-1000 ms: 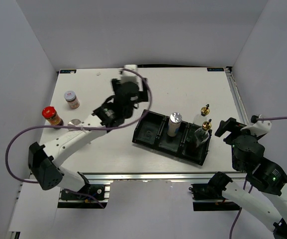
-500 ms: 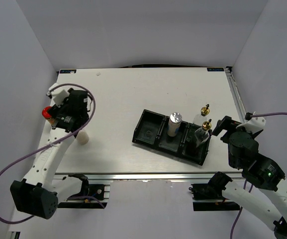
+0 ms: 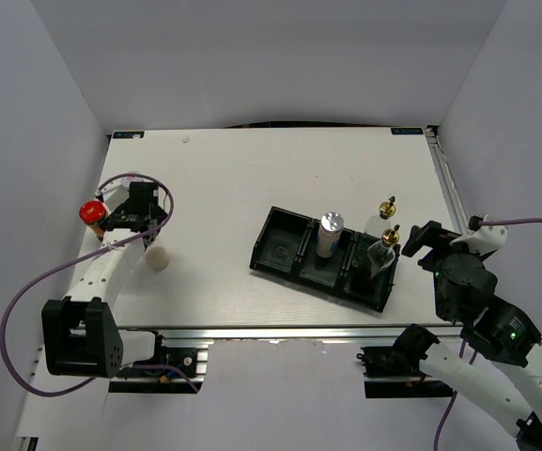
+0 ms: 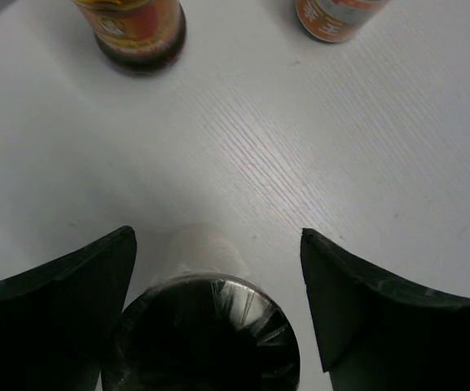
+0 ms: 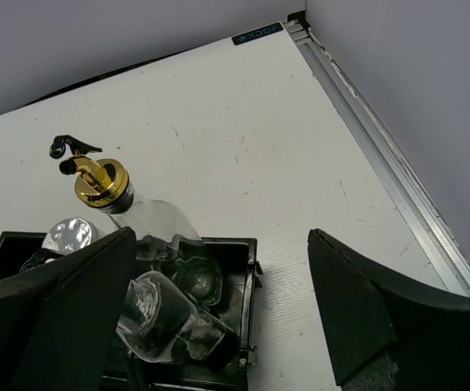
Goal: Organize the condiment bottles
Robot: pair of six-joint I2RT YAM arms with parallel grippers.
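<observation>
While left pincer (image 4: 217, 238) gapes wide astride shaker (image 4: 206, 338), right pincer (image 5: 220, 238) gapes empty.

A black three-compartment tray (image 3: 278, 248) is set askew on a white table (image 3: 299, 169), right of centre. The table is enclosed by pale grey walls (image 3: 252, 56) and edged with a metal rail (image 3: 280, 332); a dark label (image 5: 257, 34) is fixed at its far right corner
</observation>
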